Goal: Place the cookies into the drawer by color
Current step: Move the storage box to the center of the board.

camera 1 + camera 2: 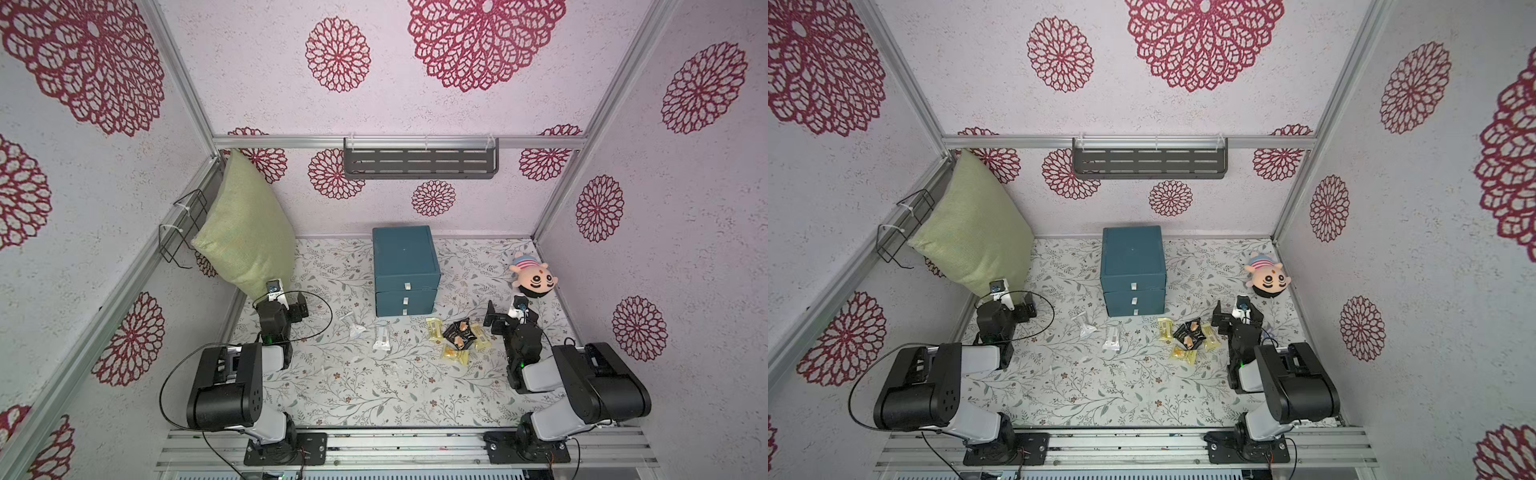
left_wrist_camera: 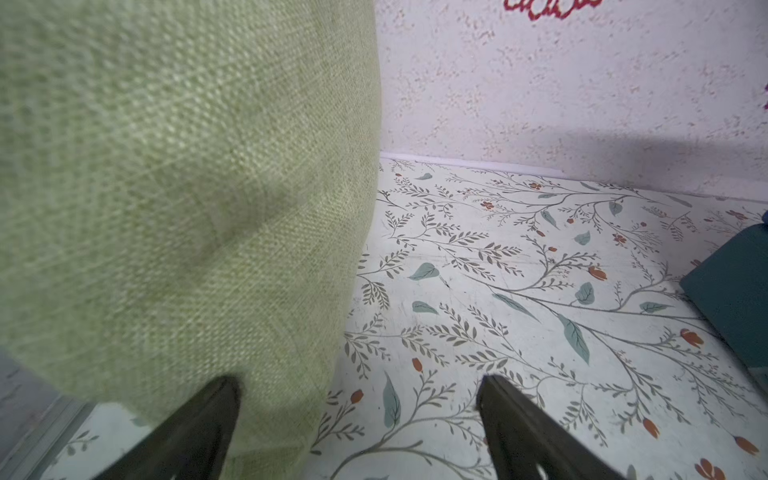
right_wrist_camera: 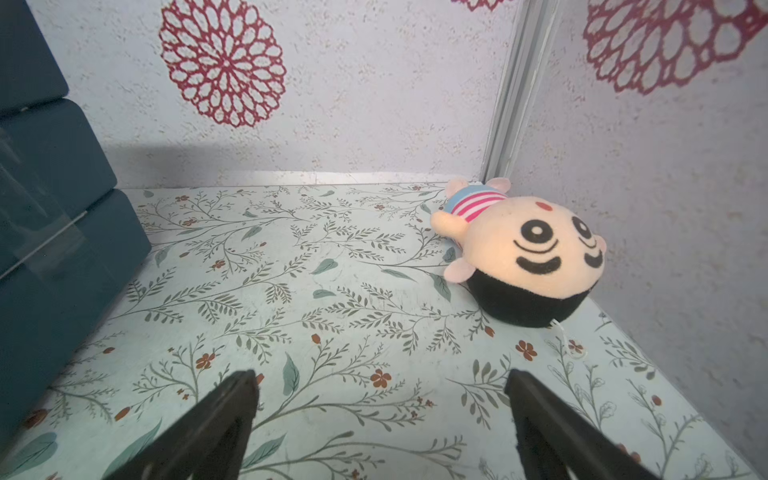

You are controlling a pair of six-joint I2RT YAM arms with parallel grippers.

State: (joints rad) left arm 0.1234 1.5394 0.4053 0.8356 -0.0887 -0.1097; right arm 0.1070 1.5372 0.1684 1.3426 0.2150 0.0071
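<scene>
The drawer (image 1: 405,270) (image 1: 1133,266) is a dark teal chest at the back middle of the table, its three fronts pushed in, each with a white tab. The cookies lie in front of it. Two clear packets (image 1: 353,326) (image 1: 382,337) lie to its front left. To the front right, yellow packets (image 1: 433,328) (image 1: 454,354) and black packets (image 1: 459,332) sit in a cluster. My left gripper (image 1: 291,307) (image 2: 359,384) is open and empty beside the pillow. My right gripper (image 1: 509,316) (image 3: 380,376) is open and empty just right of the cluster. An edge of the chest (image 2: 735,291) (image 3: 50,208) shows in each wrist view.
A green pillow (image 1: 245,232) (image 2: 166,208) leans in the back left corner, close against the left gripper. A plush doll (image 1: 534,280) (image 3: 528,257) lies at the back right. A grey shelf (image 1: 419,160) hangs on the back wall and a wire rack (image 1: 183,224) on the left wall.
</scene>
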